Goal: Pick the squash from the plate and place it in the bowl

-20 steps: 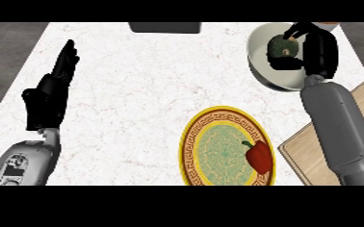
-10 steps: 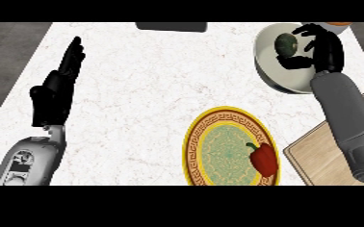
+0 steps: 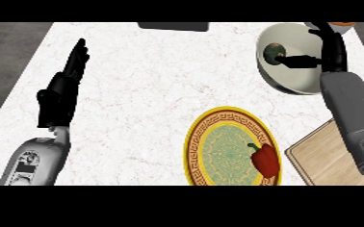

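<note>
Released now, squash [image 3: 273,53] sits in bowl [image 3: 288,79]; right hand [image 3: 328,53] has spread open above it.

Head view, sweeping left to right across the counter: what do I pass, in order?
Left hand → plate → red pepper lying on the plate's right side → wooden cutting board. Further back at right, the squash lies in the bowl, by the right hand.
</note>
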`<action>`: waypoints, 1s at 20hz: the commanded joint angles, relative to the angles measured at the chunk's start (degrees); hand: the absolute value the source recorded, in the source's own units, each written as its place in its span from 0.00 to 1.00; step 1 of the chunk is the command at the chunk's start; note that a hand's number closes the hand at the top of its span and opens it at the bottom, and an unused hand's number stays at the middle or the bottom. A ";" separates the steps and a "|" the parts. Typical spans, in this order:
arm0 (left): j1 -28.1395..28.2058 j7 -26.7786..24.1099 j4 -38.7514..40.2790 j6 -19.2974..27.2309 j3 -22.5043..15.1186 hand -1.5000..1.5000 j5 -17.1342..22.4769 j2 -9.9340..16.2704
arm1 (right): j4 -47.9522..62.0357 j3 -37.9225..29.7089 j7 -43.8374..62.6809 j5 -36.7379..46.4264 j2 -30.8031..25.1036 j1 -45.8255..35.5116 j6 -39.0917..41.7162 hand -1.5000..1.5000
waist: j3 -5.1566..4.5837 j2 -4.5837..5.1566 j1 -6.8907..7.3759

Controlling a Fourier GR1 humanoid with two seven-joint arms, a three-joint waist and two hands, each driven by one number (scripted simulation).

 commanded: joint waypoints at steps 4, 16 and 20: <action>0.43 -0.59 0.80 -0.39 1.36 0.50 -0.39 0.74 | 4.54 -5.96 -6.64 -5.95 -4.88 -0.74 6.57 0.00 | -0.11 -0.51 -1.27; 3.14 1.68 -2.62 -0.67 2.65 0.50 -1.10 0.41 | 4.77 -10.49 -15.90 -14.01 -13.35 8.67 28.67 0.00 | -0.22 -1.51 -3.40; 1.37 3.18 -1.78 -0.40 3.34 0.50 -1.82 0.12 | 3.48 -9.21 -19.79 -14.24 -16.45 13.61 36.05 0.00 | -0.23 -1.58 -3.78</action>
